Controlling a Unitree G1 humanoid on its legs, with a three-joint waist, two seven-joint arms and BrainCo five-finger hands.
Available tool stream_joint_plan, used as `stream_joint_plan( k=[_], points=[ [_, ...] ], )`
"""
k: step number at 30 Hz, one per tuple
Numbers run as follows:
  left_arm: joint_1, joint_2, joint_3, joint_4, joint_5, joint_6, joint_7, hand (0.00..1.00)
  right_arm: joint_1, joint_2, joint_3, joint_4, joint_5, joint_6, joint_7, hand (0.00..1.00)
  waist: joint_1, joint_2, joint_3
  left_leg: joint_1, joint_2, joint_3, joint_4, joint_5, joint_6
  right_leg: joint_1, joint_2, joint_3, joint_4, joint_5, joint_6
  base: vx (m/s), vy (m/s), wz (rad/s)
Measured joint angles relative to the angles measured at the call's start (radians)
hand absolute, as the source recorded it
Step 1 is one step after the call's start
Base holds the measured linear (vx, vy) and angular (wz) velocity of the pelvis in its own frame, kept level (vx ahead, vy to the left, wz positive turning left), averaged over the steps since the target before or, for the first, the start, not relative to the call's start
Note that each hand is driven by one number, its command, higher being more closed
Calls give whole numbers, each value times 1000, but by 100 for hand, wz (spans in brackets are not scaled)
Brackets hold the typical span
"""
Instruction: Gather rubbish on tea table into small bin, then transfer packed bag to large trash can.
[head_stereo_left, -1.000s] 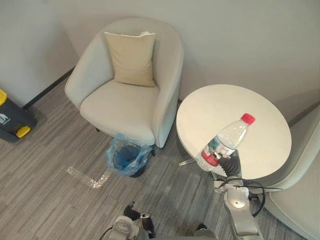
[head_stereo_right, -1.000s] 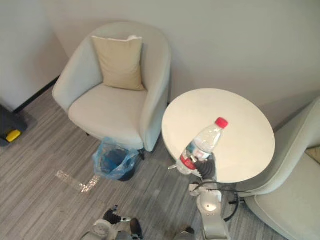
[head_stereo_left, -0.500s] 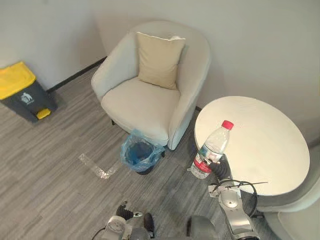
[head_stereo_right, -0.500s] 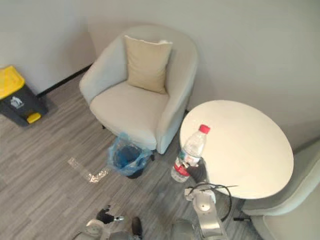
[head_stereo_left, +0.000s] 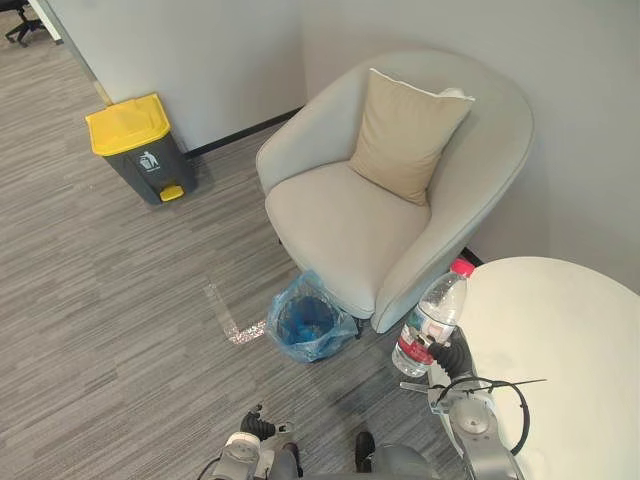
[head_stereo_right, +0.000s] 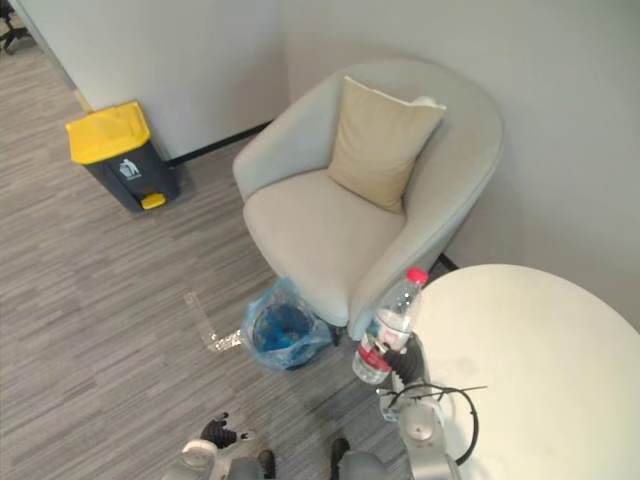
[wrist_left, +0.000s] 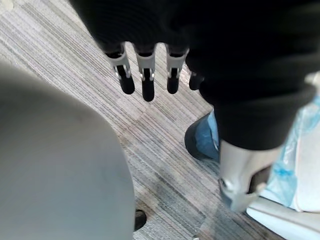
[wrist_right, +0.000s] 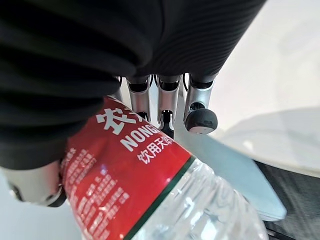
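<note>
My right hand (head_stereo_left: 456, 356) is shut on a clear plastic water bottle (head_stereo_left: 433, 316) with a red cap and red label. It holds the bottle upright beside the left edge of the round white tea table (head_stereo_left: 570, 350). In the right wrist view the fingers (wrist_right: 169, 98) curl round the red label of the bottle (wrist_right: 135, 175). The small bin (head_stereo_left: 305, 322), lined with a blue bag, stands on the floor to the left of the bottle, by the armchair's front. The large grey trash can (head_stereo_left: 136, 147) with a yellow lid stands by the far wall. My left hand (wrist_left: 145, 75) hangs open and low, holding nothing.
A light grey armchair (head_stereo_left: 350, 215) with a beige cushion (head_stereo_left: 405, 135) stands between the wall and the table. A strip of clear tape (head_stereo_left: 233, 320) lies on the grey carpet left of the small bin. Carpet stretches between the small bin and the yellow-lidded can.
The camera has swung left, so the table slid to the right edge and the yellow-lidded can came into view. The bottle stays in my right hand, now off the table's left edge.
</note>
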Motion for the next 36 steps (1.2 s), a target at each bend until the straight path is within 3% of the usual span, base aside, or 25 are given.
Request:
stream_joint_plan(
  k=[2, 3, 7, 14, 17, 22, 23, 26, 36],
  points=[
    [-6, -6, 3, -1, 19, 3, 0, 0, 2, 10, -11, 3, 0, 3, -15, 100, -3, -11, 8, -1, 1, 72, -64, 15, 24, 19, -28, -3, -5, -17, -4, 43, 109, 43],
    [-4, -23, 9, -2, 28, 12, 1, 0, 9, 11, -8, 7, -1, 3, -20, 100, 2, 17, -1, 13, 8, 70, -120, 97, 5, 23, -28, -7, -2, -32, 18, 36, 140, 18],
    [-5, -10, 19, -10, 36, 19, 3, 0, 15, 67, 47, 11, -2, 8, -13, 100, 32, -15, -2, 69, -38, 95, -189, 111, 24, 29, -67, 28, 11, -39, 41, 22, 163, -8],
    [-6, 10, 20, 3, 33, 19, 6, 0, -42, 52, 64, 168, -4, 10, -18, 100, 35, -35, -6, 86, -55, 123, -243, 128, 46, 0, -69, 68, -4, -26, 65, -32, 40, -18],
    [-20, 11, 31, 1, 9, 17, 27, 0, -97, 24, 81, 213, -4, 15, -36, 100, 36, -36, 6, -3, -54, 122, -216, 136, 53, -79, -70, 68, 26, -16, 65, -27, -1, 7],
    [-95, 0, 89, -38, -84, 15, 99, 0, -243, 14, 83, 183, -3, 15, -96, 100, 44, -32, 109, -258, -23, 78, -15, 113, 66, -286, -75, 32, 174, -24, 56, -156, -21, 33],
    [-119, -9, 109, -59, -123, 14, 126, 0, -288, 11, 85, 164, -3, 15, -120, 100, 59, -29, 120, -371, -17, 62, 57, 96, 68, -388, -83, 14, 244, -54, 45, -202, 2, 36],
    [-151, -17, 140, -103, -162, 8, 157, 0, -362, -9, 96, 156, -3, 16, -154, 100, 83, -22, 153, -510, -9, 38, 161, 76, 66, -521, -95, -2, 366, -92, 32, -230, -16, 26],
    [-242, -15, 177, -221, -222, -33, 201, 0, -594, -106, 94, 158, -5, 53, -239, 100, 104, -15, 193, -888, -13, 13, 313, 93, 72, -895, -154, -42, 589, -130, 22, -113, -4, 24]
  ],
)
